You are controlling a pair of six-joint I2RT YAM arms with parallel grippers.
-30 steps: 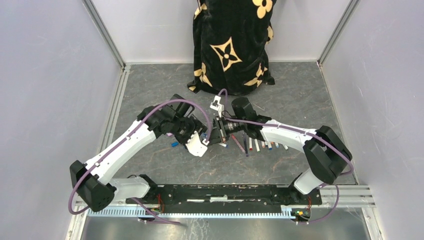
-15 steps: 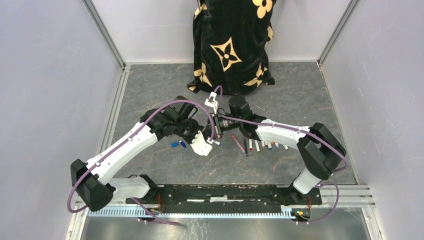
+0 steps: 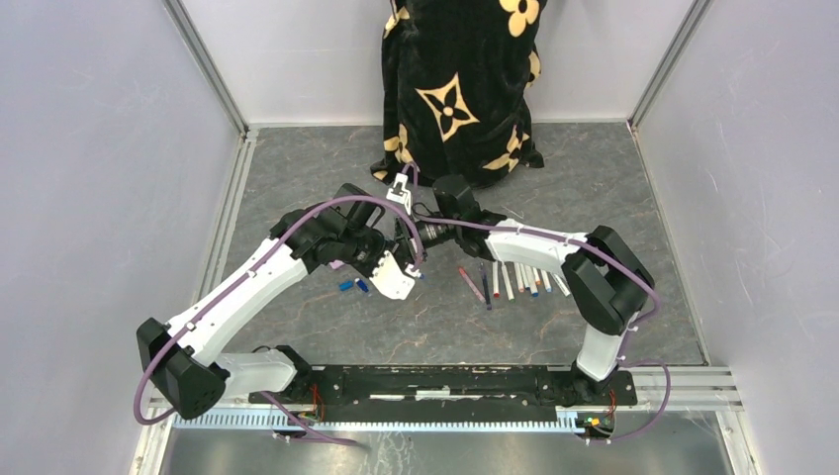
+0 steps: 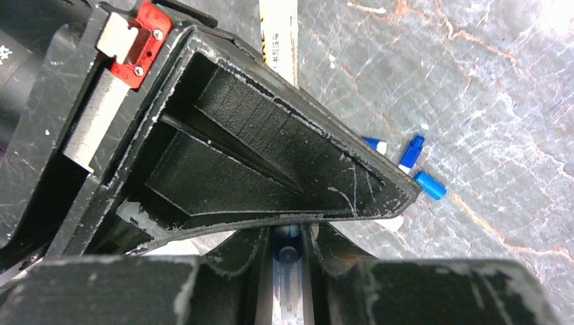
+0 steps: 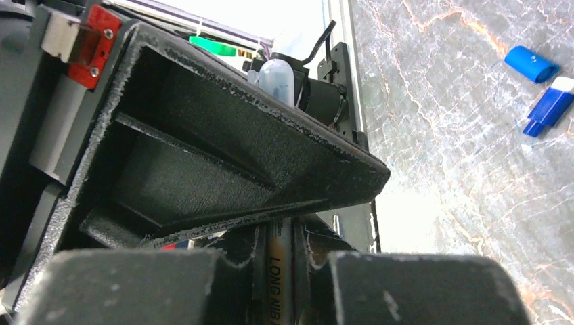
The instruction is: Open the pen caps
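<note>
In the left wrist view, my left gripper (image 4: pixel 288 233) is shut on the blue pen cap (image 4: pixel 288 267) of a white pen, whose printed barrel (image 4: pixel 279 40) runs away behind the upper finger. The right wrist view shows my right gripper (image 5: pixel 279 233) shut on the same pen's barrel (image 5: pixel 279 274), printed "LONG NIB". Seen from above, the left gripper (image 3: pixel 408 263) and the right gripper (image 3: pixel 416 240) meet tip to tip above the table's middle. Loose blue caps (image 3: pixel 354 285) lie just left of them. Several more pens (image 3: pixel 514 281) lie in a row to the right.
A black cloth with gold flowers (image 3: pixel 460 89) hangs at the back centre, close behind the right wrist. Grey walls with metal rails (image 3: pixel 226 237) close in both sides. Three loose blue pieces (image 4: pixel 411 150) lie on the marble-patterned table beside the left gripper.
The left gripper has shut on the pen's blue cap. The right gripper, shut on the same pen, has shifted slightly left and toward the back; the right arm has stretched further left.
</note>
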